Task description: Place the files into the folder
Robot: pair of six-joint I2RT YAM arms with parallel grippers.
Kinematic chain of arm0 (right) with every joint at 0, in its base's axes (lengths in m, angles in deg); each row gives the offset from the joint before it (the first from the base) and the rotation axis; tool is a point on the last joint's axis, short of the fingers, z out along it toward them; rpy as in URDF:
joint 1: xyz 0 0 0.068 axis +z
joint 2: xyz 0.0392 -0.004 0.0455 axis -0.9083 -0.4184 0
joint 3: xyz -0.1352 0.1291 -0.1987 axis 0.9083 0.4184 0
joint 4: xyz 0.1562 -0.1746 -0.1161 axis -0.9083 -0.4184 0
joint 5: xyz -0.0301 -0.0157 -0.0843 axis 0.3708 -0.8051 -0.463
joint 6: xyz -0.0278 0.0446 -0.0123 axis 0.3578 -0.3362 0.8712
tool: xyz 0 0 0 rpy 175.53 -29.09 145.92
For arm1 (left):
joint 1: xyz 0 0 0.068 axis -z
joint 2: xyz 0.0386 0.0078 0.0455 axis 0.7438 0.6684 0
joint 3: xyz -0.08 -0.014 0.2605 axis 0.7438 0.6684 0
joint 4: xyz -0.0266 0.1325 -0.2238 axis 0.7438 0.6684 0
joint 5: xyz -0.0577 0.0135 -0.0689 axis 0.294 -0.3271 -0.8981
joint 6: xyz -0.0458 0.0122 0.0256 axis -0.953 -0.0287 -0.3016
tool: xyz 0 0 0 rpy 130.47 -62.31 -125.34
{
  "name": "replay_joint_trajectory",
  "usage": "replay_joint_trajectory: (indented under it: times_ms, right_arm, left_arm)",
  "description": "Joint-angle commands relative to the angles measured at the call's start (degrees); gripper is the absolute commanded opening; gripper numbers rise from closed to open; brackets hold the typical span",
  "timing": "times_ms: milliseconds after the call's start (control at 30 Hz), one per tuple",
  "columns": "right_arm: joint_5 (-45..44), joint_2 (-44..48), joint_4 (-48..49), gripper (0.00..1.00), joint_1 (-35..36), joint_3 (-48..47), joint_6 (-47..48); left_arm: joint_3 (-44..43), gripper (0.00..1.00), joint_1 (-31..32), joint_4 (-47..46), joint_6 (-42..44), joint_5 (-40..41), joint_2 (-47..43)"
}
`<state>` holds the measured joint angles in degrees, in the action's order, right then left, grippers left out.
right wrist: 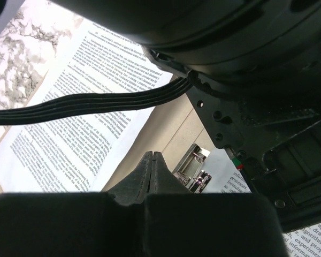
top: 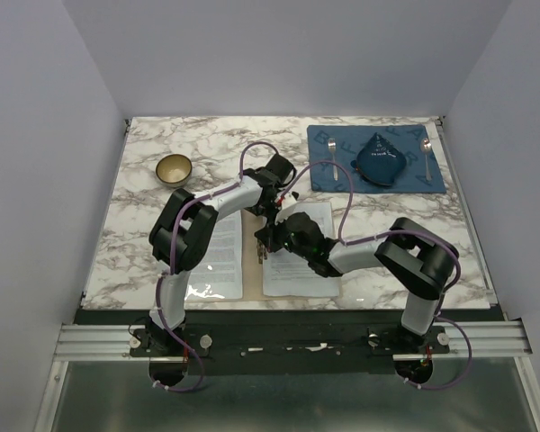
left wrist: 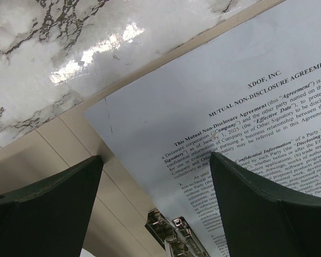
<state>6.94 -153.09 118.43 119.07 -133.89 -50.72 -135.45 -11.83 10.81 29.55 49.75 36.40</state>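
The tan folder (top: pixel 250 272) lies open near the table's front edge. One printed white sheet (top: pixel 223 270) lies on its left leaf and another (top: pixel 317 214) on its right leaf. My left gripper (top: pixel 271 210) is open and empty over the top of the spine. In the left wrist view its open jaws (left wrist: pixel 156 156) straddle the right sheet's corner (left wrist: pixel 246 107), the bare folder card (left wrist: pixel 53 144) and the metal clip (left wrist: pixel 174 235). My right gripper (top: pixel 263 243) is shut and empty. In the right wrist view its tips (right wrist: pixel 152 155) sit just short of the clip (right wrist: pixel 195 172), beside the left sheet (right wrist: pixel 69 107).
A small tan bowl (top: pixel 174 168) stands at the back left. A blue placemat (top: pixel 333 175) at the back right holds a dark folded cloth (top: pixel 381 160), a fork and a spoon (top: pixel 332 148). The left arm's body (right wrist: pixel 230 53) hangs close over my right gripper.
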Motion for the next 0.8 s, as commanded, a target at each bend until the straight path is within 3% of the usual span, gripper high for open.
replay_joint_trajectory:
  times_ms: [0,767]
  right_arm:
    - [2.28,-2.17,0.96,0.01,1.22,-1.98,-0.16]
    - [-5.80,-1.82,0.43,0.01,5.26,3.73,-2.26]
  left_arm:
    - [2.13,0.94,1.04,1.92,2.08,4.79,3.22]
    - [2.57,0.94,1.04,1.92,2.78,3.65,3.31]
